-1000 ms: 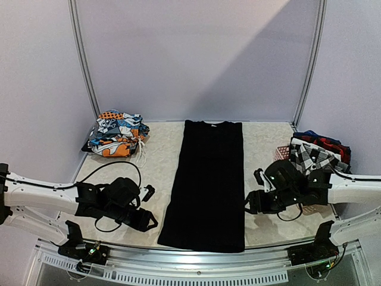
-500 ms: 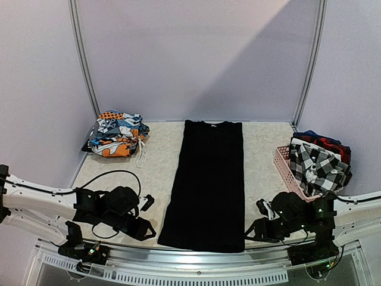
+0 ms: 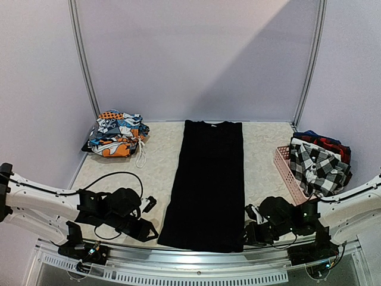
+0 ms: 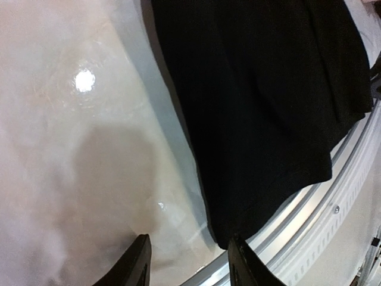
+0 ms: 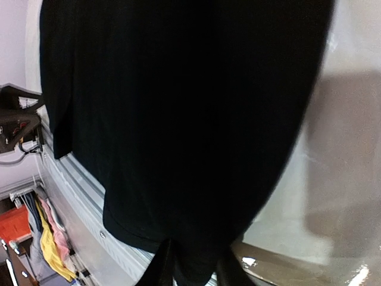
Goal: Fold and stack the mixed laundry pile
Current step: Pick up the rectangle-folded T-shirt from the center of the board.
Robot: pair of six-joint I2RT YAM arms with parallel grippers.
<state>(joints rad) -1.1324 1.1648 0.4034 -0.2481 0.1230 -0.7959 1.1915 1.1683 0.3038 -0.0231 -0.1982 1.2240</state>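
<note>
A long black garment lies flat down the middle of the table, its hem at the near edge. My left gripper sits low at the hem's left corner. In the left wrist view the gripper is open, and the black garment has its corner tip just inside the right finger. My right gripper is at the hem's right corner. In the right wrist view this gripper has its fingers pressed on a fold of the black garment.
Orange-blue-white printed pieces are heaped at the back left. A black-and-white checked garment and a red-navy plaid one spill over a pink basket at the right. A metal rail runs along the near edge.
My right arm came down and forward from beside the basket to the hem's right corner, and its jaws narrowed onto the cloth. The left arm shifted slightly toward the near edge.
</note>
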